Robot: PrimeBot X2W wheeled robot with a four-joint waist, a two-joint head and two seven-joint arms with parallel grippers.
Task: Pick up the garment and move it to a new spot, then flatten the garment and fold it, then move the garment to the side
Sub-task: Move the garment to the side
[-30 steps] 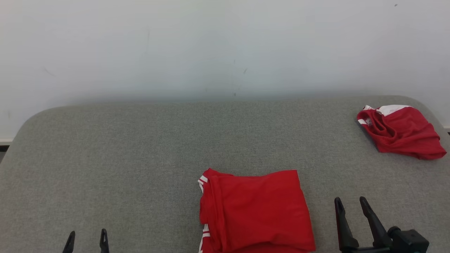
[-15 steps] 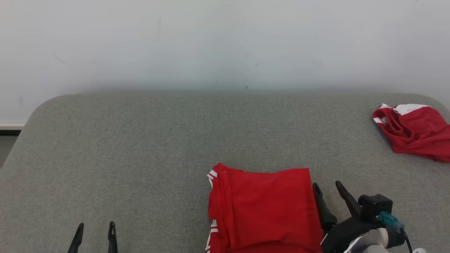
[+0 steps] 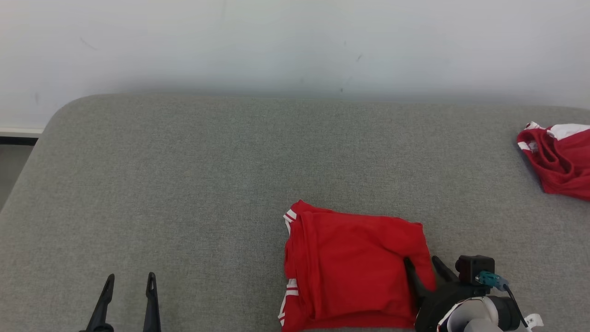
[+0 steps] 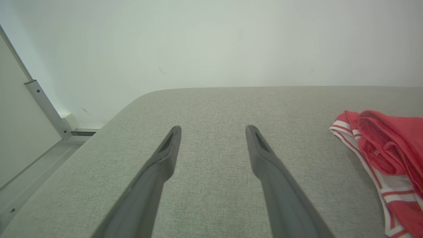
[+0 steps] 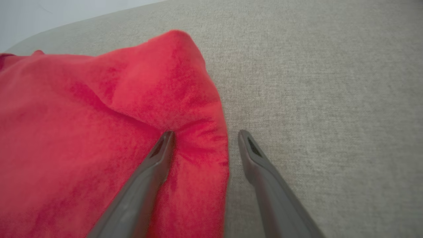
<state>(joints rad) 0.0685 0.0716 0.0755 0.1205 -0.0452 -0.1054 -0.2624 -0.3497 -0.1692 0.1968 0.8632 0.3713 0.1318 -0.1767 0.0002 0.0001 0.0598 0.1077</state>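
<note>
Folded red garment (image 3: 355,267) lies near-centre on the counter (image 3: 184,184), its near edge cut off. Right gripper (image 3: 421,260) fingers apart, straddling its right edge. Left gripper (image 3: 130,276) fingers apart over bare counter. Second red garment (image 3: 560,161) cropped far right. Wrist tag (image 3: 532,319) illegible.

Folded red cloth garment (image 3: 350,267), near the grey woven-fabric counter's (image 3: 184,184) middle — plain, with white stripes on its left hem. Crumpled red cloth garment (image 3: 560,161) at the right edge — white patches. Left pincer (image 3: 130,276), right pincer (image 3: 421,260): black.
</note>
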